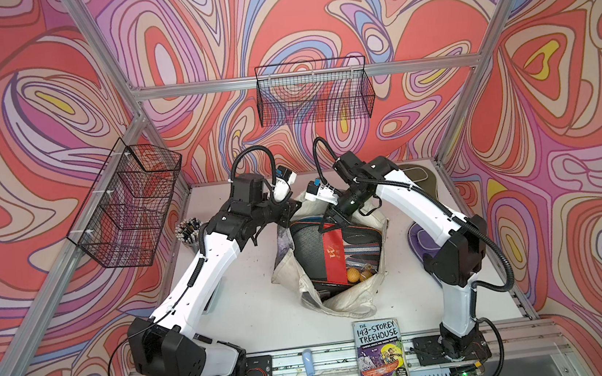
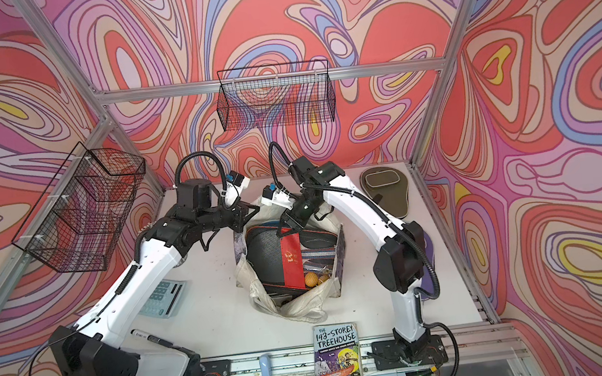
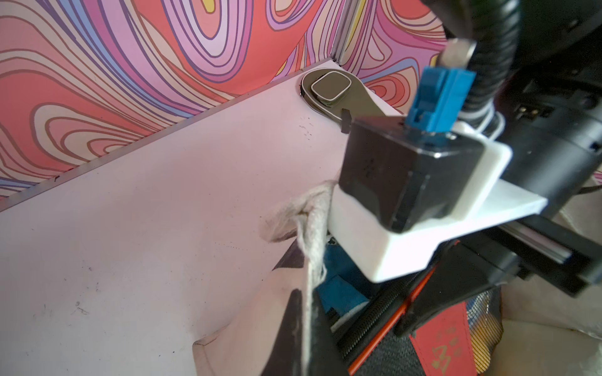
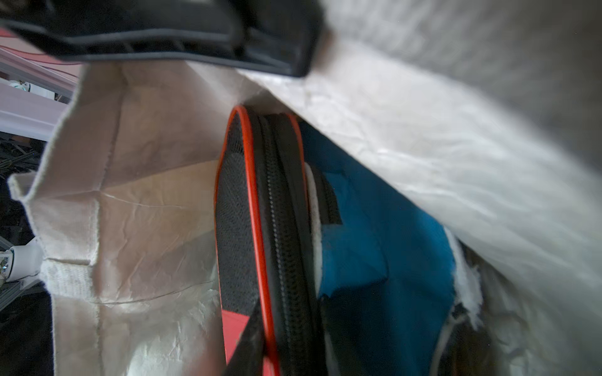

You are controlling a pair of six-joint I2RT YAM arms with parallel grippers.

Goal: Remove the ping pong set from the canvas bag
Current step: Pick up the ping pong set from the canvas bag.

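Front edge: a paperback book point(image 1: 382, 359) lies face up, with a small pale-blue item point(image 1: 307, 360) on the rail to its left. Front left of the table point(image 1: 252, 316): a calculator point(image 2: 162, 299) and a black marker point(image 2: 151, 336) beside the left arm, shown in a top view. Centre: the canvas bag point(image 1: 346, 304) sits slumped with its mouth open upward, in both top views. A black pack point(image 1: 313, 248) with a red band lies uppermost inside the bag. Two orange balls point(image 1: 356, 275) show through its mesh at the near end. The right wrist view shows a blue case point(image 4: 374, 247) wedged between the pack and the bag's wall. The left gripper point(image 1: 293, 207) is at the bag's far left rim, clamped tight on the cream hem. The left wrist view shows the fabric pinched at the fingers point(image 3: 293, 325). The right gripper point(image 1: 327, 219) dips into the bag's far end at the pack's top edge. It grips the pack. Right of the bag: a purple case point(image 1: 421, 239) lies flat on the table, partly under the right arm. Far right corner: an olive case point(image 1: 418, 180) lies flat, well apart from the bag. Far left: a cup of pencils point(image 1: 189, 231). Walls: a wire basket point(image 1: 314, 92) at the back and another point(image 1: 125, 203) on the left.
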